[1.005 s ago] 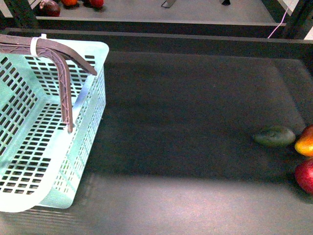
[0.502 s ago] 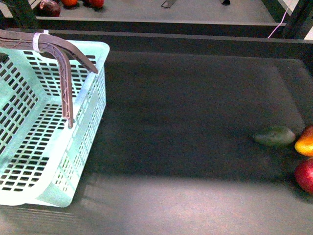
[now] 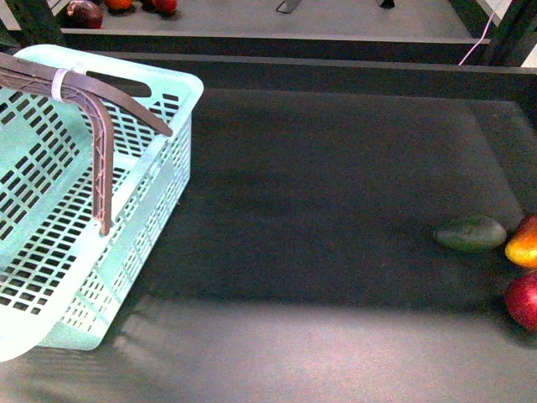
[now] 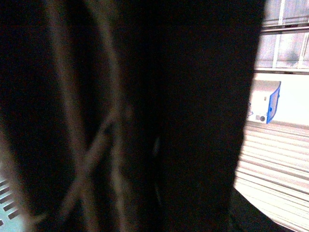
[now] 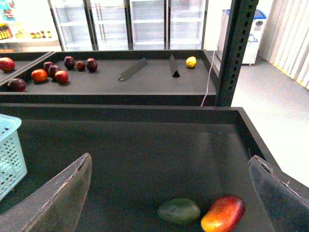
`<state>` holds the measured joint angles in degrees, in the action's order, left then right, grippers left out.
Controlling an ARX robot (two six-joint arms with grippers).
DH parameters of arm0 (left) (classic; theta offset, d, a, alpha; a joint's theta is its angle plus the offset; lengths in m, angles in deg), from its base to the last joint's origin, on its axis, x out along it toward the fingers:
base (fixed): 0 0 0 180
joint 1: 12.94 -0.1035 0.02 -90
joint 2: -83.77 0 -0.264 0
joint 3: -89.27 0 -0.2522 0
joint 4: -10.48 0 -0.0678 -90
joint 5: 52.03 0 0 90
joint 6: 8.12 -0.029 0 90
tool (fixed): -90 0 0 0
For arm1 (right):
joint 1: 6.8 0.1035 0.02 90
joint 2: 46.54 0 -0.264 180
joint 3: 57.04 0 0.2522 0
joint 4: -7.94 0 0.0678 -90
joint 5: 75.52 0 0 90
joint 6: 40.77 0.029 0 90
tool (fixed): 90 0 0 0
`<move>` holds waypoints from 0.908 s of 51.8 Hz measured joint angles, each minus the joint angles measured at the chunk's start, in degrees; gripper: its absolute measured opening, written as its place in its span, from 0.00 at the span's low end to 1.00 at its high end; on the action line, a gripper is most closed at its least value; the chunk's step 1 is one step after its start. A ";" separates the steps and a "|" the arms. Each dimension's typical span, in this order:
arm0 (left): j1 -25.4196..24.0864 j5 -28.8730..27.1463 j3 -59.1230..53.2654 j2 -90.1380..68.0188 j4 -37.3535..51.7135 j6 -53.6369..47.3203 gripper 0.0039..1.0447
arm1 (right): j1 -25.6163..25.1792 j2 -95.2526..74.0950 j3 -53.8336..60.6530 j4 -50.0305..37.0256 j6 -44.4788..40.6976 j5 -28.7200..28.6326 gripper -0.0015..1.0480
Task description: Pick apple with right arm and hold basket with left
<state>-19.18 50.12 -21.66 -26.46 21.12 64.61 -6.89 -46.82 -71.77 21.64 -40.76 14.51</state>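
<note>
The pale mint basket (image 3: 159,201) hangs tilted at the left of the front view, lifted by its brown ribbed handles (image 3: 105,159), which a white zip tie (image 3: 59,82) binds. My left gripper is shut on the basket. Its wrist view is nearly dark: blurred handle ribs (image 4: 91,154) fill it, and a basket corner (image 4: 6,215) shows. The deep red apple (image 3: 524,300) lies at the far right edge of the black surface. My right gripper (image 5: 169,157) stands open above that surface, empty and short of the fruit. The apple is out of its wrist view.
A dark green oval fruit (image 3: 470,232) and an orange-yellow and red fruit (image 3: 524,243) lie just beyond the apple. They also appear as the green fruit (image 5: 178,210) and the orange-red fruit (image 5: 223,213). A raised black wall (image 3: 336,77) bounds the far side. More fruit (image 5: 48,75) sits on the shelf behind.
The basket has swung up and to the right. Its far rim with the oval handhold now shows and its wall is further right. The fruit has not moved.
</note>
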 joint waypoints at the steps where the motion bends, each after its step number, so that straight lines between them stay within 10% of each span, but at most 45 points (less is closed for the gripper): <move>1: 0.00 0.00 -0.20 0.28 -0.17 0.00 0.27 | 0.02 0.00 0.00 0.00 -0.02 -0.02 0.92; 21: 5.09 0.74 -4.35 14.23 -9.35 -9.31 0.27 | 0.02 0.00 0.00 0.00 0.00 -0.02 0.92; 47: 26.99 2.43 0.81 19.19 -18.45 -11.43 0.27 | 0.00 0.00 0.00 0.00 -0.02 -0.02 0.92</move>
<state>7.82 52.54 -20.85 -7.27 2.67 53.18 -6.89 -46.82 -71.77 21.64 -40.78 14.49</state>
